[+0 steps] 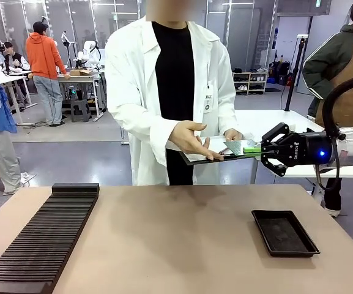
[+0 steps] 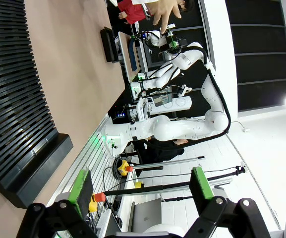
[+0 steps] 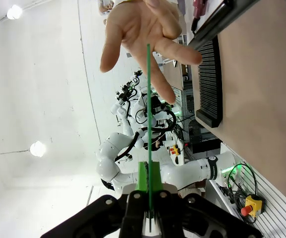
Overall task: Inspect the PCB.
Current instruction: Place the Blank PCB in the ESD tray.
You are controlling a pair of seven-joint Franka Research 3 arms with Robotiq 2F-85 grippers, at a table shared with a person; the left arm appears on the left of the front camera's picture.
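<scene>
The PCB is a small green board held flat in the air above the table's far edge, and my right gripper is shut on its right end. In the right wrist view the PCB shows edge-on as a thin green strip rising from my right gripper. A person in a white coat stands across the table with an open hand palm up beside the board, and that hand spreads behind the strip. My left gripper is open, with nothing between its green pads.
The person holds a clipboard with white paper under the board. A shallow black tray lies on the table at the right. A long black slotted rack runs along the left, also close to my left gripper as the rack.
</scene>
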